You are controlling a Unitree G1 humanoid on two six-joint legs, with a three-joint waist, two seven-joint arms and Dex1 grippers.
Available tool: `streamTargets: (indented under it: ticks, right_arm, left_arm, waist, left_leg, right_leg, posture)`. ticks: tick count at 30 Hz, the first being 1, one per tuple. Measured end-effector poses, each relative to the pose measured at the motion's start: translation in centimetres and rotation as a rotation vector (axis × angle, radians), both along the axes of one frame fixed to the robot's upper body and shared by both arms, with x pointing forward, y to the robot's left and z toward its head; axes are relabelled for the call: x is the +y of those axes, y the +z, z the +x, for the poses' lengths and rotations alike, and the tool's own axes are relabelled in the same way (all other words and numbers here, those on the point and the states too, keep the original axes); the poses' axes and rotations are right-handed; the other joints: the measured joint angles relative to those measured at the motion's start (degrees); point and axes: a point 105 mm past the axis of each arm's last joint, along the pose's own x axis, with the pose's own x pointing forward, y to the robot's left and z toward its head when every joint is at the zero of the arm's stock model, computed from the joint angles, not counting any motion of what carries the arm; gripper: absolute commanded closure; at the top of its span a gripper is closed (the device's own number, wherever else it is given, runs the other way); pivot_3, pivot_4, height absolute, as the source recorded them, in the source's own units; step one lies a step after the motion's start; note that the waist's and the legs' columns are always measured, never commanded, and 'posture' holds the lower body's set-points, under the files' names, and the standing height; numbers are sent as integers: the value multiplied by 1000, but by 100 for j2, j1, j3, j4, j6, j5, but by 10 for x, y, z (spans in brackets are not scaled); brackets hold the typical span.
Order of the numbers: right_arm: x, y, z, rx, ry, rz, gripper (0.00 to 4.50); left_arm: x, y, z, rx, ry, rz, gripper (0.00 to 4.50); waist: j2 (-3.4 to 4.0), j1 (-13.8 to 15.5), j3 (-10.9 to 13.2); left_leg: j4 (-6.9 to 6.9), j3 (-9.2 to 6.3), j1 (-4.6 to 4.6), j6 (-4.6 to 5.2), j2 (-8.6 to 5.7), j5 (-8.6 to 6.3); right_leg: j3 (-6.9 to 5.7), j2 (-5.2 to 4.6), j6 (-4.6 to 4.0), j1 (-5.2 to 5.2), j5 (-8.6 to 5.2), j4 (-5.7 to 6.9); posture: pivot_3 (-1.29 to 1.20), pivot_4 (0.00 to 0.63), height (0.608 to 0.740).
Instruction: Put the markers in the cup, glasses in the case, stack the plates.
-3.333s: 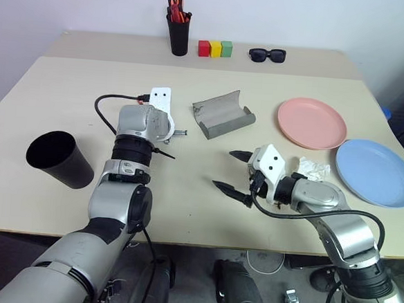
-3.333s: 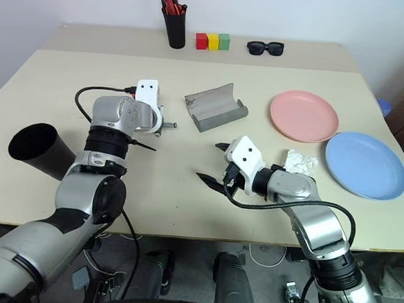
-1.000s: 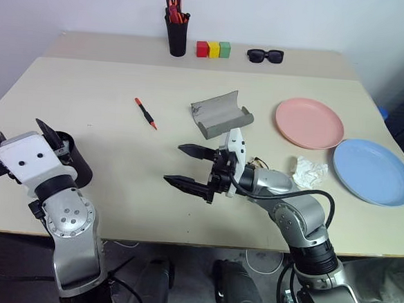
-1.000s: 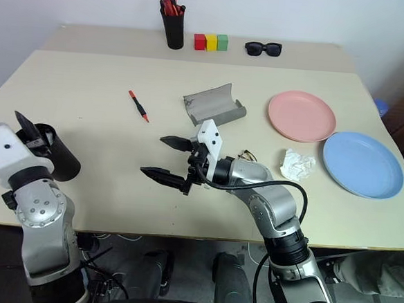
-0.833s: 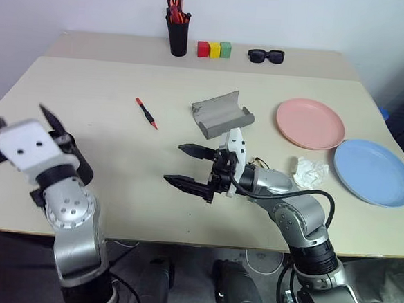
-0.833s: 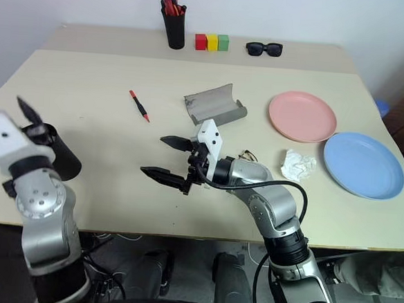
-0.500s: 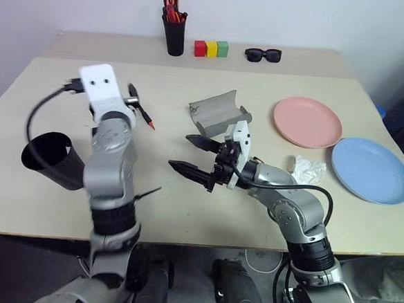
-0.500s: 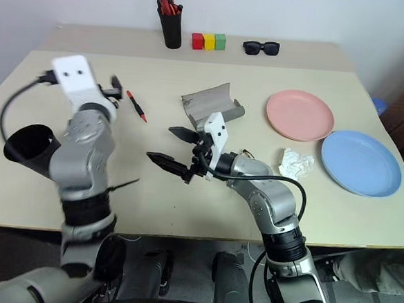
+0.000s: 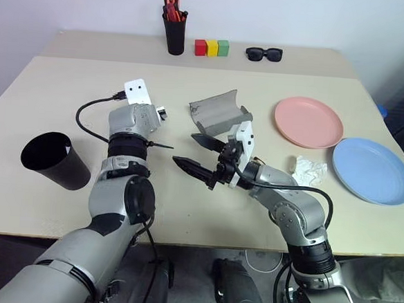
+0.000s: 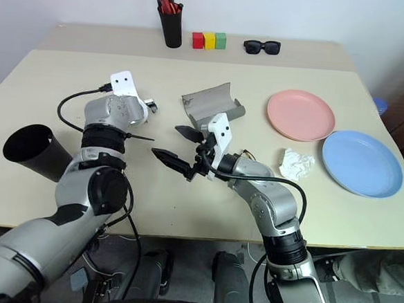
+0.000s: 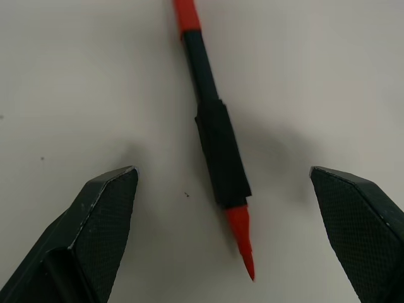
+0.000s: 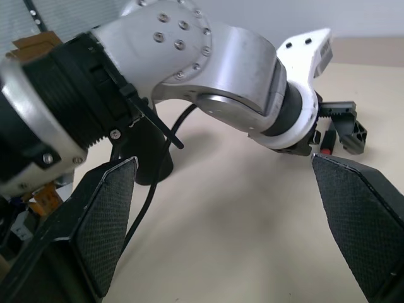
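Looking down over the matte beige worktop (image 9: 47, 85), we see our left pincer (image 11: 230, 237) spread wide, its textured black fingers (image 11: 104, 208) on either side of the slim red marker (image 11: 214, 136) with its black section, not touching it. Our right pincer (image 9: 196, 154) hangs wide and empty over the middle of the worktop. The grey hard-shell case (image 9: 218, 112) lies open just beyond it, a curved trough. The plain black cup (image 9: 52, 160) sits near the left edge, upright. The smooth round plates lie side by side near the right edge, the salmon plate (image 9: 309, 122) and the light blue plate (image 9: 373, 170), with crumpled white paper (image 9: 310, 169) between them and our right arm.
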Motion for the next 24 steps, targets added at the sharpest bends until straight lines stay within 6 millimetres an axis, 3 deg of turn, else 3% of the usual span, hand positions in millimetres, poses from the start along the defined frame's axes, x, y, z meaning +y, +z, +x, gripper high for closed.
streamTargets:
  ticks: [1, 4, 11, 19, 24]
  right_arm:
    - [0, 0, 0, -3, -2, 0, 0]
    - [-2, -1, 0, 2, -18, -6, 0]
    - [-17, -12, 14, -8, -165, -95, 0]
    - [-24, -21, 26, -13, -260, -145, 0]
    - [-24, -20, 27, -25, -265, -142, 0]
  left_arm:
    - [1, 0, 1, -4, 8, -2, 23]
    - [3, -2, 4, -10, 27, 8, 903]
    - [11, -3, 6, -24, 59, 18, 4451]
    - [7, 9, 11, -122, 26, 67, 4481]
    - [29, 57, 3, -469, 39, 164, 4481]
  waist:
    - [0, -2, 0]
    - [0, 2, 0]
    - [0, 33, 0]
    - [0, 7, 0]
    - [0, -31, 0]
  left_leg:
    - [0, 0, 0, 0, 0, 0]
    - [0, 0, 0, -1, 0, 0]
    - [1, 0, 0, -3, -2, 1]
    - [-3, 1, -1, -3, -3, 1]
    - [-21, 11, -3, -9, 2, 5]
  right_leg:
    - [0, 1, 0, -1, 0, 0]
    - [0, 0, 0, 0, 0, 2]
    - [0, -2, 0, 1, 1, 2]
    - [1, -2, 1, -2, 2, 2]
    - [12, -1, -6, -23, 6, 8]
  posture:
    - [0, 150, 740]
    - [0, 150, 740]
    - [0, 150, 740]
    - [0, 150, 740]
    - [0, 150, 740]
